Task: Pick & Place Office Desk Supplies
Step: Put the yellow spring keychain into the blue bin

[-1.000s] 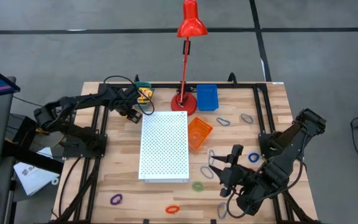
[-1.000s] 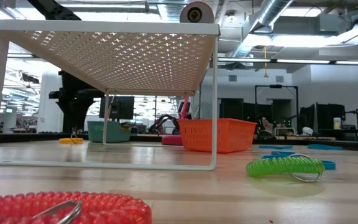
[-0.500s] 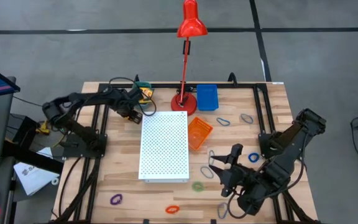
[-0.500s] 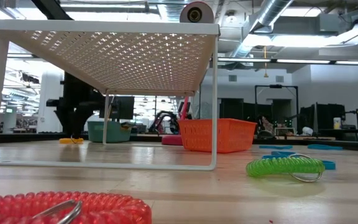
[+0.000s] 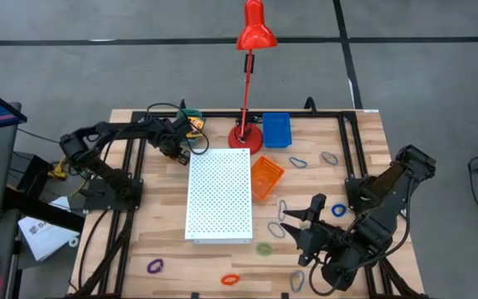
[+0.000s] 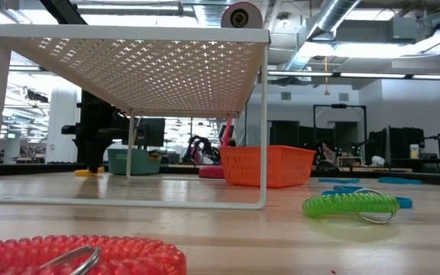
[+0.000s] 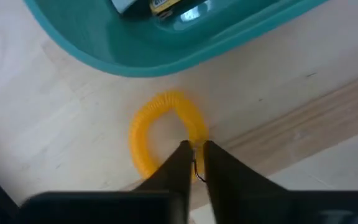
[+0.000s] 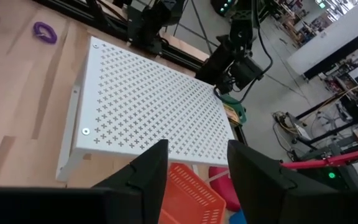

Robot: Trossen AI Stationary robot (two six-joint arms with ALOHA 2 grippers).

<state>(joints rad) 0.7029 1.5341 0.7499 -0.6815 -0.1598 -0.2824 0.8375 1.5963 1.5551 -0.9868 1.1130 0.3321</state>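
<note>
A yellow coiled loop [image 7: 160, 124] lies on the wood beside the teal bin [image 7: 166, 50], which holds yellow-and-green boxes [image 5: 194, 126]. My left gripper [image 7: 194, 149] stands over the loop at the far left [image 5: 181, 154], pointing down and shut on it. My right gripper [image 5: 293, 223] hangs open above the near right part of the table, with nothing between its fingers [image 8: 197, 149]. Loose loops lie about it: green [image 5: 264, 247], grey [image 5: 277, 228], blue [image 5: 338, 210], orange [image 5: 231, 279] and purple [image 5: 154, 267]. My left gripper pinches the yellow loop between its two fingertips at the coil's end [image 7: 197, 134], where a small metal ring shows. The fingers come from above, pointing down, across the coil. The rest of the loop lies flat on the table.
A white perforated board [image 5: 220, 195] stands on legs mid-table. Right of it is an orange basket [image 5: 265, 177]. A blue bin [image 5: 276, 129] and a red desk lamp [image 5: 247, 133] stand at the far edge. More loops [image 5: 297, 162] [image 5: 329, 158] lie at the far right.
My left gripper has gone down to the table beside the teal bin and now stands on the yellow loop, which lies where it was.
</note>
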